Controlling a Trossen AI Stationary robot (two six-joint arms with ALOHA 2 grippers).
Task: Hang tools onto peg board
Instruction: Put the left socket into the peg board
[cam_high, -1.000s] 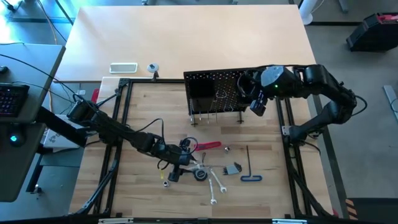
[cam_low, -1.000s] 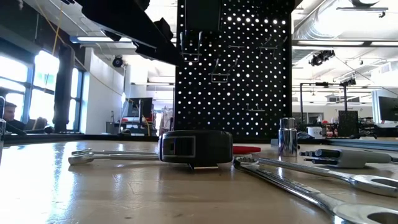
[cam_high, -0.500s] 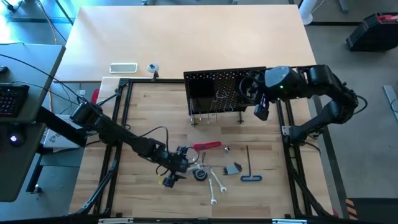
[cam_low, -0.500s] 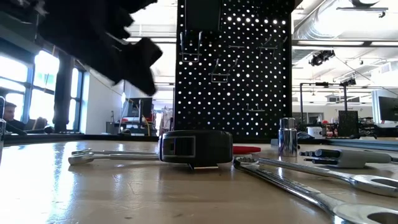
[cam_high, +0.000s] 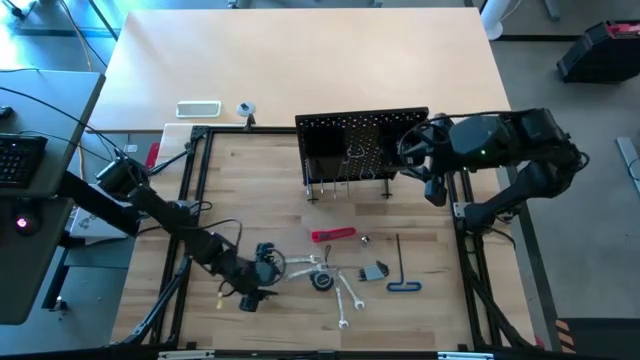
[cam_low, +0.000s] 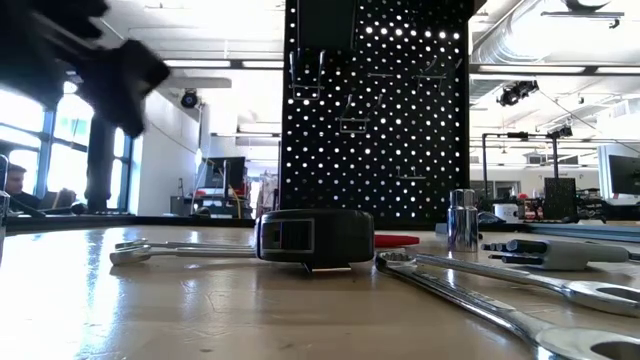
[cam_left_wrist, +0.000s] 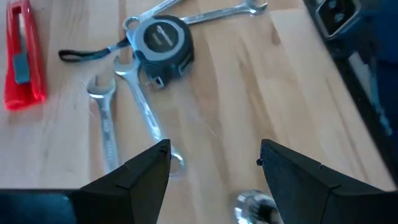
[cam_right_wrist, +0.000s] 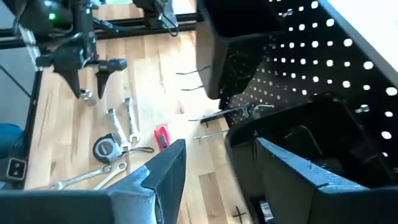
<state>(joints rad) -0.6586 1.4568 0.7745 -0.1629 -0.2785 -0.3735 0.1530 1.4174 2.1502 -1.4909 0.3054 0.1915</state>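
A: Where do things stand? The peg board is upright at the far side of the work area, and most tools are on the wood in front of it: four wrenches, a red cutter, a tape measure and an L-shaped key.

B: And the arms? The left gripper is low over the table, just beside the tape measure on its left side, with jaws spread and holding nothing. Its wrist view shows a small silver socket on the wood between the fingers.

A: The right gripper is at the right end of the peg board, jaws also apart and empty.

B: So, in my judgement, the left arm is going for the next tool. To do it well, it should come down straight with the socket in the middle of the gap, and close only when both fingers are beside it. The socket is round and smooth, so it may roll or slip away if one finger touches first.

A: What changed from one second ago?

B: The left gripper was over the tape measure and the cutter's end; it has moved back toward the left and the near edge. The right gripper was in front of the board's right part; it has risen a little, opening wider. The tools on the table did not move.
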